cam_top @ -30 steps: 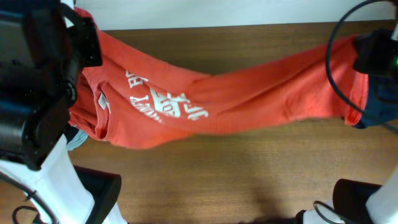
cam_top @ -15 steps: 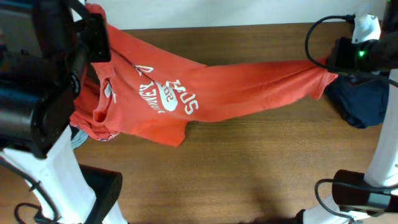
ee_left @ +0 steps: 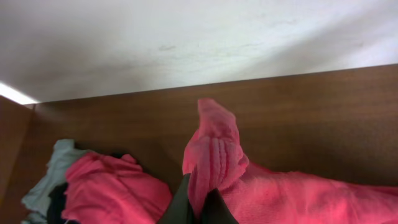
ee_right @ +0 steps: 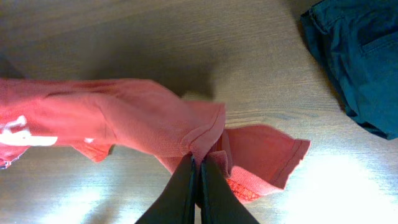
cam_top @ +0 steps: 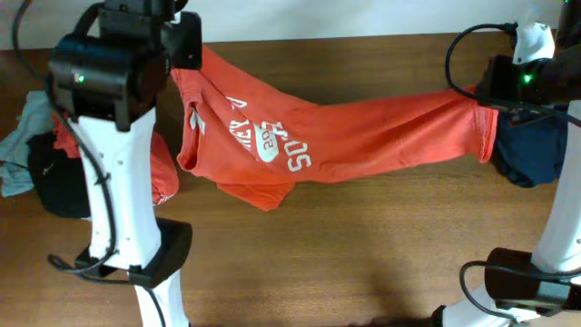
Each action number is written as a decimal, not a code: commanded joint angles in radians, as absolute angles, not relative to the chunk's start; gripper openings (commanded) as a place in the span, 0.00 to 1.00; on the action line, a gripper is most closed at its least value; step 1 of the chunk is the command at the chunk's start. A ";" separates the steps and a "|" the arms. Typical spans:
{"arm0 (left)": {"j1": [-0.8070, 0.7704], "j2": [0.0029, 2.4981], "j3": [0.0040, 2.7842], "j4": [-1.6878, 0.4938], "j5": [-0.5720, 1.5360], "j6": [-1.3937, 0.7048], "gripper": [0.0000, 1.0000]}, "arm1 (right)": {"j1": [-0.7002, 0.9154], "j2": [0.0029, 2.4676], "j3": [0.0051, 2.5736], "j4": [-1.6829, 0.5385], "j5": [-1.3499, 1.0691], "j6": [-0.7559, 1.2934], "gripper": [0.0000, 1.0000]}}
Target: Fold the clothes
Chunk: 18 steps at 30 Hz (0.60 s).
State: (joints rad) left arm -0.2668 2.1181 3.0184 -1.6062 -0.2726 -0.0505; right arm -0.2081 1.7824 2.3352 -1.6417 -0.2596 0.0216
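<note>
As one orange T-shirt [cam_top: 381,136] hangs stretched | left tool [ee_left: 200,195] — gripping it | right tool [ee_right: 198,164] — likewise

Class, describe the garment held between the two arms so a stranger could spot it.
Over the brown wooden table, look between the clothes heap on the left and the navy garment on the right. The orange-red T-shirt spans that gap, pinched by the left gripper and right gripper; it alone carries white lettering.
</note>
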 commanded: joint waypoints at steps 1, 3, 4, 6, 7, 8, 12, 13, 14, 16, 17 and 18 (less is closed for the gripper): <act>-0.264 2.206 3.021 -1.578 -0.246 -0.064 0.00 | -0.218 1.775 2.332 -1.637 -0.250 0.007 0.04; -0.263 2.270 3.021 -1.512 -0.253 -0.063 0.00 | -0.218 1.776 2.332 -1.630 -0.250 0.004 0.04; -0.260 2.312 3.021 -1.449 -0.257 -0.059 0.01 | -0.218 1.776 2.332 -1.626 -0.250 0.004 0.04; -0.252 2.381 3.020 -1.371 -0.257 -0.060 0.92 | -0.218 1.776 2.332 -1.624 -0.250 0.004 0.04; -0.248 2.403 3.021 -1.370 -0.257 -0.060 0.99 | -0.218 1.776 2.332 -1.625 -0.250 0.004 0.04; -0.247 2.410 3.021 -1.382 -0.257 -0.062 0.99 | -0.218 1.776 2.332 -1.627 -0.250 0.003 0.04; -0.246 2.398 3.031 -1.470 -0.257 -0.084 0.99 | -0.218 1.776 2.332 -1.626 -0.251 0.000 0.04; -0.246 2.390 3.036 -1.494 -0.257 -0.084 0.99 | -0.218 1.776 2.332 -1.626 -0.251 0.000 0.04; -0.246 2.378 3.040 -1.519 -0.256 -0.091 0.99 | -0.217 1.776 2.332 -1.627 -0.251 0.000 0.04; -0.246 2.339 3.040 -1.623 -0.189 -0.105 0.99 | -0.218 1.776 2.332 -1.626 -0.251 0.000 0.04; -0.246 2.328 3.040 -1.668 -0.138 -0.105 0.99 | -0.218 1.776 2.332 -1.625 -0.251 -0.001 0.04; -0.247 2.325 3.039 -1.688 -0.086 -0.098 0.99 | -0.218 1.776 2.332 -1.623 -0.251 0.000 0.04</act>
State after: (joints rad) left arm -0.2474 2.3966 3.0203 -1.6333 -0.2234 -0.0811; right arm -0.2081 1.7832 2.3352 -1.6299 -0.2592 0.0135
